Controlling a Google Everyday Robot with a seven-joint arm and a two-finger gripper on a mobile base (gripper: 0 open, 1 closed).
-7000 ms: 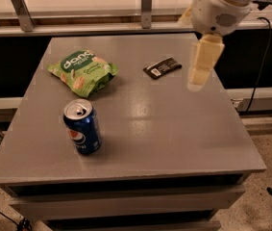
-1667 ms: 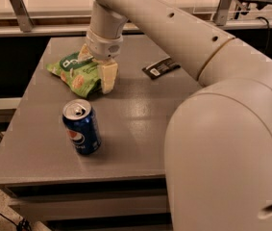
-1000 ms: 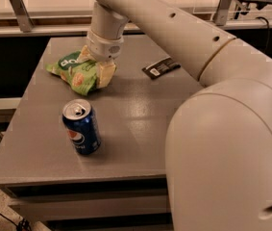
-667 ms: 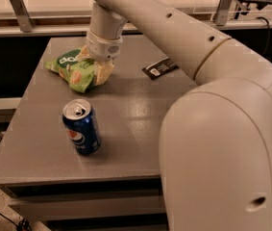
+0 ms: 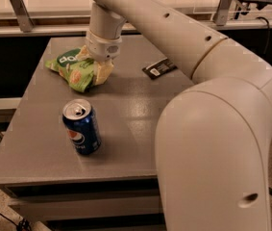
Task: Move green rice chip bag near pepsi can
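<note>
The green rice chip bag (image 5: 74, 71) lies at the back left of the grey table (image 5: 135, 114), bunched up at its right end. My gripper (image 5: 96, 64) comes down from above onto that right end, and its cream fingers (image 5: 105, 71) are closed on the bag's crumpled edge. The pepsi can (image 5: 81, 127) stands upright nearer the front left of the table, about a can's height in front of the bag. My large white arm (image 5: 212, 129) fills the right side of the view.
A small flat black packet (image 5: 159, 68) lies on the table to the right of the gripper. A rail with metal posts (image 5: 20, 6) runs behind the table. The table's front edge (image 5: 78, 184) is just below the can.
The gripper has come down onto the bag's right end and its fingers have closed. The bag has bunched up and stayed roughly where it was. The can has not moved.
</note>
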